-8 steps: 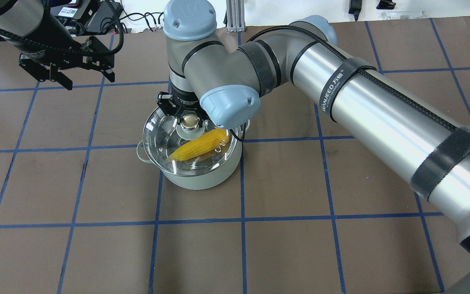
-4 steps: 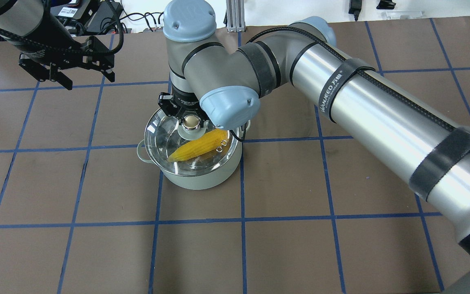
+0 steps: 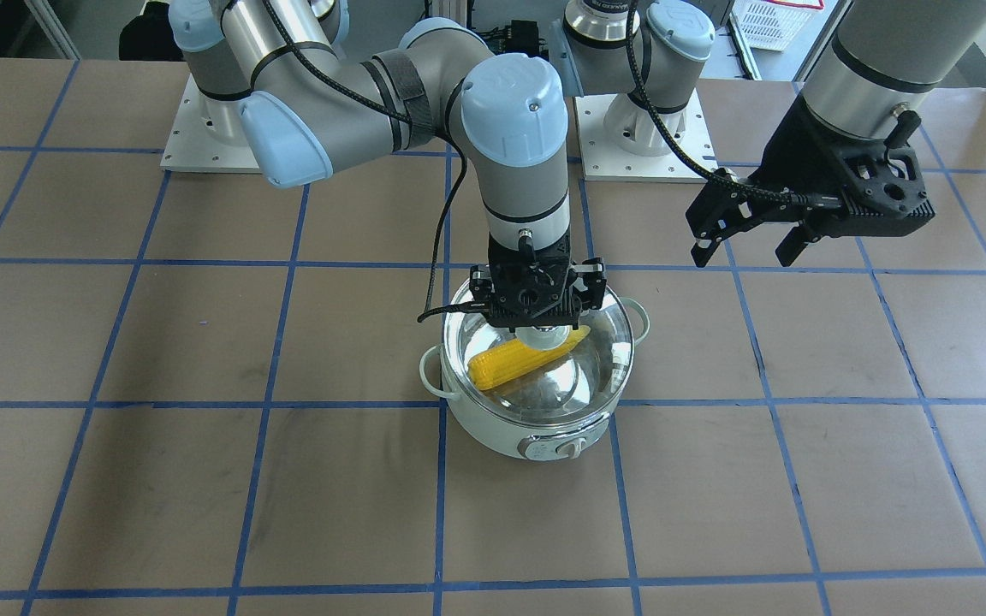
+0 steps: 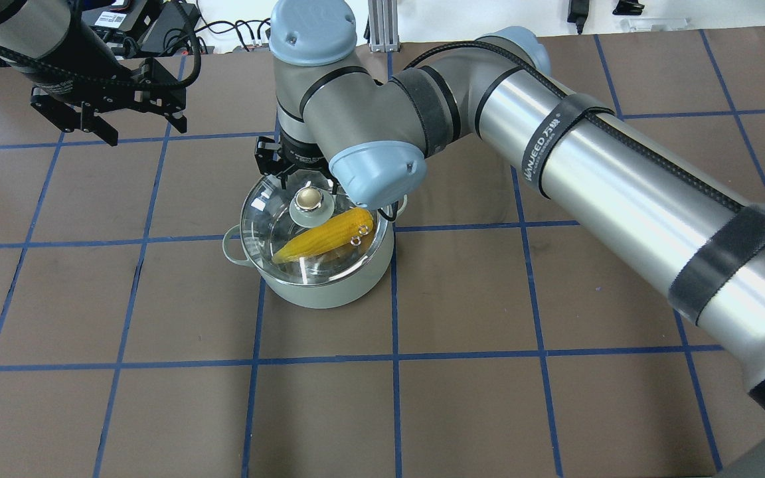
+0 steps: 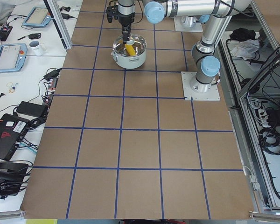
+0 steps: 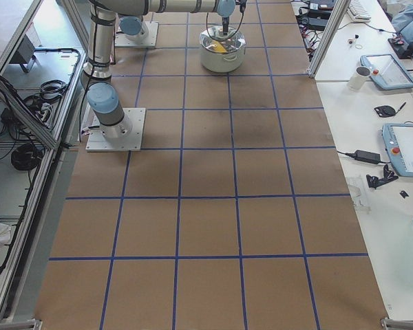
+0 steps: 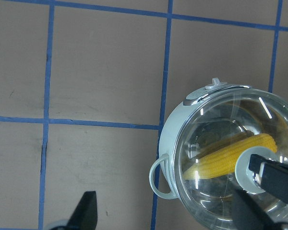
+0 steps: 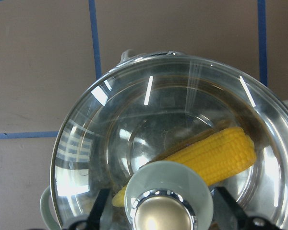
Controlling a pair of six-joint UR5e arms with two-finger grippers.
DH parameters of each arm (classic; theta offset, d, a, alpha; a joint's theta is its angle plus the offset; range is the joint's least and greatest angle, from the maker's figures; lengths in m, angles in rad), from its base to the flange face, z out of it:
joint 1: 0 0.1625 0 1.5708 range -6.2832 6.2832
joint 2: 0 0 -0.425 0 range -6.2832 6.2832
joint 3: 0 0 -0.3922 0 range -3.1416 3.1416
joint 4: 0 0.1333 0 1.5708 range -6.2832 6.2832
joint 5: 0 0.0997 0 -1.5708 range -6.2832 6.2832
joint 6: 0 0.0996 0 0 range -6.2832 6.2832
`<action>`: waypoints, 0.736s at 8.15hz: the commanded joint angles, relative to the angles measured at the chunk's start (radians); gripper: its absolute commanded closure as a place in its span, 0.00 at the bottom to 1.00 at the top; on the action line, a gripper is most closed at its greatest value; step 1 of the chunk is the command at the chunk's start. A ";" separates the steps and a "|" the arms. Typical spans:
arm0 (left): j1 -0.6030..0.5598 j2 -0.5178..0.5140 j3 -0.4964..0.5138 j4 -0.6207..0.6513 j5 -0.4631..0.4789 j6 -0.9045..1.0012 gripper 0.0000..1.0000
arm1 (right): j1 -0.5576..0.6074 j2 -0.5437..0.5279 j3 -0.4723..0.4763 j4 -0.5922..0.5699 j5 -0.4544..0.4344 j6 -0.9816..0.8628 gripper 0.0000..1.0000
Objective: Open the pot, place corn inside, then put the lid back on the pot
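Now the brown gridded surface (image 4: 157, 299) carries one item: the pot (image 4: 319, 289), near its middle. The lid (image 4: 266, 216) lies over the pot's mouth, and its rim looks level and centred in the front-facing view, though the wrist hides the edge at twelve o'clock in the overhead view. Under the glass the corn (image 4: 323, 238) lies slantwise on the steel bottom, its tip toward eight o'clock and its butt toward two in that same view.

The right end effector (image 8: 164, 211) hangs directly above the lid with its fingers spread either side of the knob (image 4: 309, 198), clear of it and gripping nothing. The left end effector (image 3: 741, 250) is also spread wide and empty, well apart at about ten o'clock from the pot.

The step in hand appears to be the retreat from a seated lid. It should go well if the right wrist rises straight up with the fingers kept apart — any sideways drift could catch the knob and drag the lid askew. The hidden rim is worth a check once the wrist clears.
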State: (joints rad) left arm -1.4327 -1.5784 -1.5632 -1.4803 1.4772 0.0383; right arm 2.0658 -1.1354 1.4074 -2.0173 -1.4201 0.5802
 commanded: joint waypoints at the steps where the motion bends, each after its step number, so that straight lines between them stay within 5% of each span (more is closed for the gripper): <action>1: 0.000 0.001 0.000 0.000 0.000 0.000 0.00 | -0.047 -0.013 -0.021 -0.049 0.004 -0.046 0.21; 2: 0.000 0.003 0.000 0.000 -0.002 0.000 0.00 | -0.106 -0.056 -0.024 -0.041 0.015 -0.092 0.02; 6: 0.000 0.009 0.000 -0.006 0.014 -0.002 0.00 | -0.411 -0.263 -0.022 0.344 0.026 -0.577 0.00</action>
State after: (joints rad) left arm -1.4327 -1.5733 -1.5631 -1.4820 1.4822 0.0383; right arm 1.8100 -1.3087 1.3855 -1.8438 -1.3893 0.2461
